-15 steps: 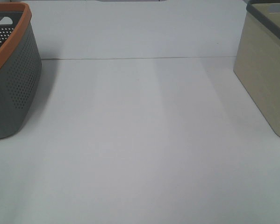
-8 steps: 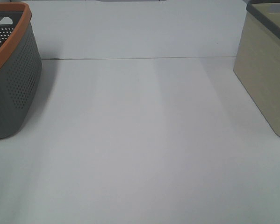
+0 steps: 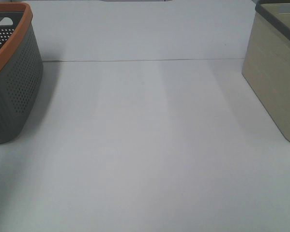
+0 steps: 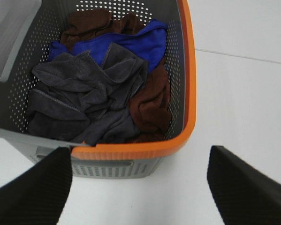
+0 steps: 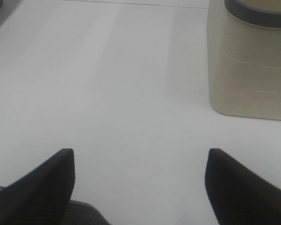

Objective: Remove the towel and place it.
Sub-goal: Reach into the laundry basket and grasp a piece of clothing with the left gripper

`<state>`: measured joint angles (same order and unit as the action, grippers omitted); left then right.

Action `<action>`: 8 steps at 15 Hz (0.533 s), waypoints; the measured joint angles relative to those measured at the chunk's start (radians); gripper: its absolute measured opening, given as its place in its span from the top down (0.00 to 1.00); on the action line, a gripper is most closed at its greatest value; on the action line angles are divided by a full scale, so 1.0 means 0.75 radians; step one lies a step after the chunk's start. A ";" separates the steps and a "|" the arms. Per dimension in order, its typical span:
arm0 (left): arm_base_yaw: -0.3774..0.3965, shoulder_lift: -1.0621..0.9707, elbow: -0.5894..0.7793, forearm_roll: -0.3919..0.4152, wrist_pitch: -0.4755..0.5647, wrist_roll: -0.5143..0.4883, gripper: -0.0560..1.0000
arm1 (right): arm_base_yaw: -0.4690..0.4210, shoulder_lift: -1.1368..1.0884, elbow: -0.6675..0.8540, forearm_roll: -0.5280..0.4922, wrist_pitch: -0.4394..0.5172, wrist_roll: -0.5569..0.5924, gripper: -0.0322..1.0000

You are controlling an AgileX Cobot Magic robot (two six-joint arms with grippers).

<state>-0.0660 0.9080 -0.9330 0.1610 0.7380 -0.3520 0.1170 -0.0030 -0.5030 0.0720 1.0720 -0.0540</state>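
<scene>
In the left wrist view a crumpled dark charcoal-grey towel (image 4: 86,96) lies on top of blue (image 4: 131,44) and brown (image 4: 149,105) cloths inside a grey perforated basket with an orange rim (image 4: 189,84). My left gripper (image 4: 138,187) is open, its two black fingers spread wide, above the table just outside the basket's near rim. My right gripper (image 5: 138,187) is open and empty over bare white table. Neither gripper shows in the exterior high view, where the basket (image 3: 11,82) stands at the left edge.
A beige bin with a dark grey rim (image 3: 275,77) stands at the right of the table and also shows in the right wrist view (image 5: 250,61). A white table (image 3: 145,145) with a thin seam line across its far part lies between the two containers.
</scene>
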 joint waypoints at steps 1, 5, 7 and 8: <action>0.000 0.088 -0.067 0.011 -0.011 -0.073 0.24 | 0.000 0.000 0.000 0.000 0.000 0.000 0.23; 0.000 0.341 -0.260 0.029 -0.077 -0.211 0.24 | 0.000 0.000 0.000 0.000 0.000 0.000 0.23; 0.000 0.453 -0.335 0.041 -0.093 -0.223 0.24 | 0.000 0.000 0.000 0.000 0.000 0.000 0.23; 0.000 0.504 -0.371 0.052 -0.093 -0.267 0.24 | 0.000 0.000 0.000 0.000 0.000 0.000 0.23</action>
<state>-0.0660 1.2860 -1.2110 0.2000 0.6680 -0.5520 0.1170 -0.0030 -0.5030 0.0720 1.0720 -0.0540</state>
